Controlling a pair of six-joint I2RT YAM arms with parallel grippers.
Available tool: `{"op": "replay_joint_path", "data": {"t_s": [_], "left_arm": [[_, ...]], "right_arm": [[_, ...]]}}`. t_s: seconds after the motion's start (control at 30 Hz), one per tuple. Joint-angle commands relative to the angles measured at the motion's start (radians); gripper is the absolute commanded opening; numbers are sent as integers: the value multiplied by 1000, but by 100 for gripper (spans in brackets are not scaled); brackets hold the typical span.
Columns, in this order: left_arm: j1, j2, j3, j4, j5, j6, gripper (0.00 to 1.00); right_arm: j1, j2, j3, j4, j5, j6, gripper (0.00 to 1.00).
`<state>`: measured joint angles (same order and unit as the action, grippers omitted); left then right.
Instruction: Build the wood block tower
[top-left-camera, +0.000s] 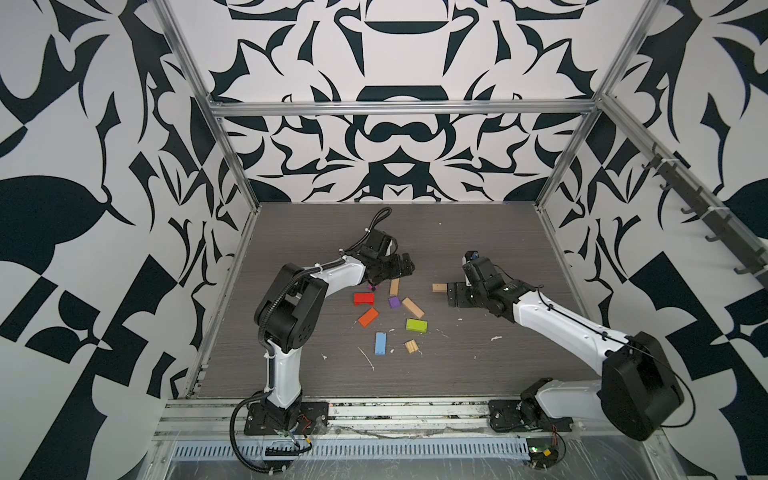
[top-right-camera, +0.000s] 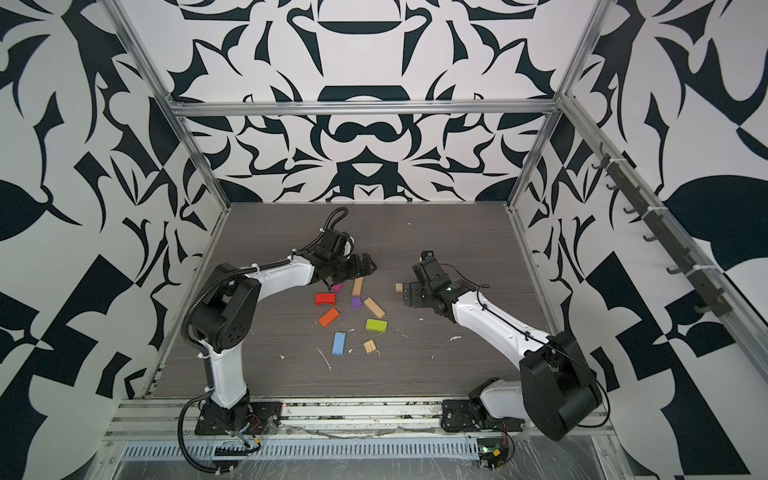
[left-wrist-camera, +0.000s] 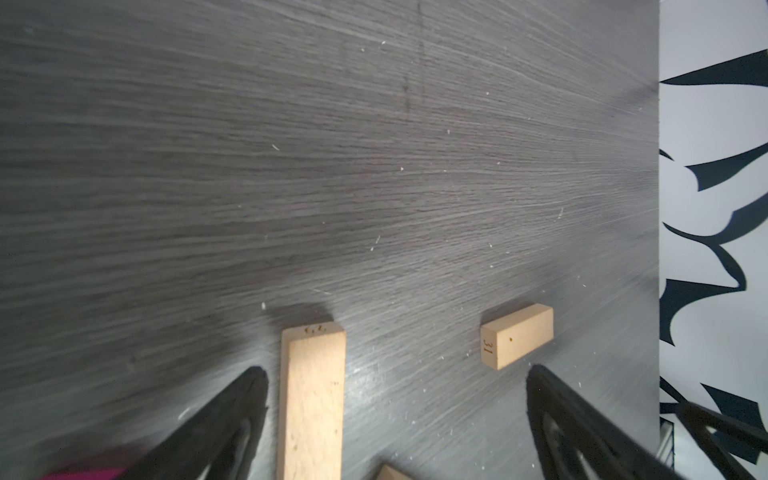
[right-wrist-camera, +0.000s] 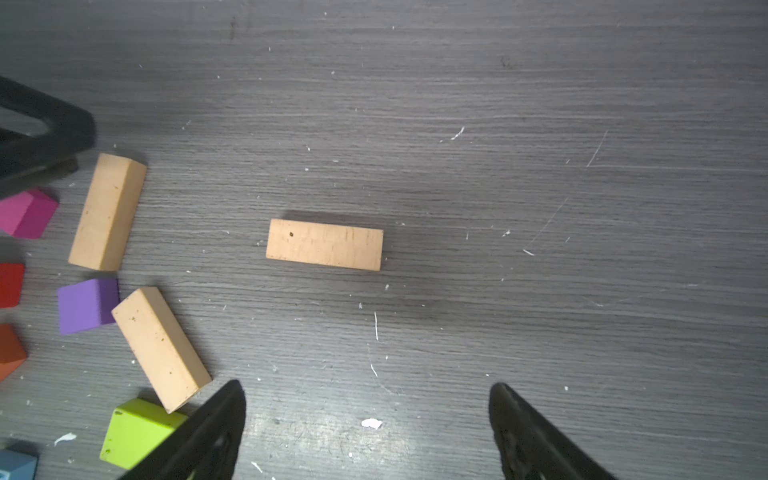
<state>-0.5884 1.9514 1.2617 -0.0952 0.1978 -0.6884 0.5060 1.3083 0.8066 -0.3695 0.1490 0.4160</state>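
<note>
Nearest you on the dark wood-grain desk (top-left-camera: 478, 374) lie a ridged tan square wood block (top-left-camera: 411, 346) and a light blue rectangular wood block (top-left-camera: 380, 343). You can read "31" stamped on the end of one tan wood plank (left-wrist-camera: 517, 336), lying flat just left of the right tool (top-left-camera: 451, 296), whose jaws stand wide and empty. Your left tool (left-wrist-camera: 397, 374) is equally wide, empty, over a second tan wood plank (left-wrist-camera: 312, 399) whose end marks are unreadable. All the wood blocks (top-left-camera: 416, 325) lie singly, unstacked, mid-desk between the arms.

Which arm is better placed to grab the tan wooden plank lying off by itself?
Right: the open right gripper has that tan wooden plank centred ahead; the left gripper straddles another tan plank.
</note>
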Motion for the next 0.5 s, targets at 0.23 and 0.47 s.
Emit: {"op": "replay_joint_path", "data": {"t_s": [0.23, 0.47], "left_arm": [[4, 84, 51, 5, 52, -42, 100], [4, 114, 69, 46, 105, -68, 99]], "right_arm": [[0, -47, 7, 17, 5, -3, 93], [0, -56, 8, 6, 13, -8, 92]]}}
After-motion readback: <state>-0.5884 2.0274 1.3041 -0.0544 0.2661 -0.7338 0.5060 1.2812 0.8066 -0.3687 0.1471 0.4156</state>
